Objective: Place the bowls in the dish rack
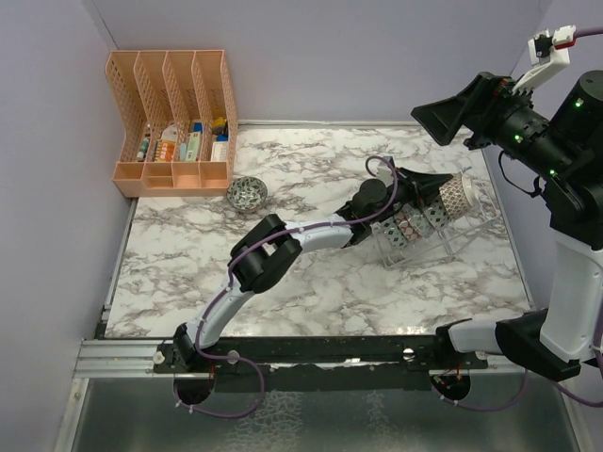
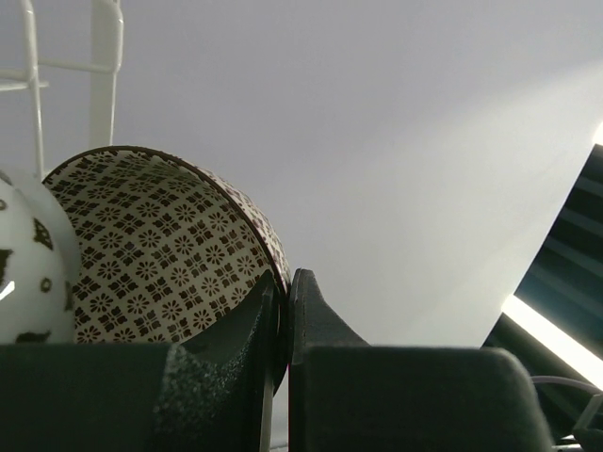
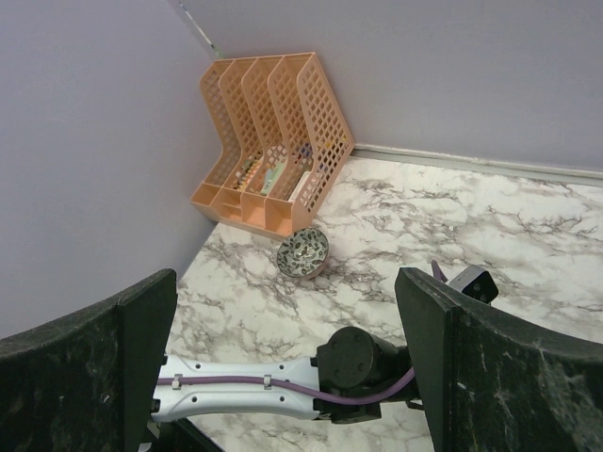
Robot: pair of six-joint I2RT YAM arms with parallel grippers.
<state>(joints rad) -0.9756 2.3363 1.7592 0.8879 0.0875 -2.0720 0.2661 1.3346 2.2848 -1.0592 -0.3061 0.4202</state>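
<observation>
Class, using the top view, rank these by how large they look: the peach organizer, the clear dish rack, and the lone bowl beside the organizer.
Largest: the peach organizer.
Next: the clear dish rack, which looks somewhat smaller, though its transparent edges are hard to trace.
Smallest: the lone bowl, clearly.

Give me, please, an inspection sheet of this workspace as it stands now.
Surface: marble table, no spills seen.
Job's things: clear dish rack holds racked bowls on edge; beige-brown bowl held at the rack; grey-green bowl loose on the table.
Clutter: peach file organizer holding small items, far-left corner.
Grippers: left gripper fingers shut on the beige-brown bowl's rim; right gripper open, raised, holding nothing.
Cables: purple cable runs along the left arm.
Surroundings: plain lilac walls; nothing else seen.
</observation>
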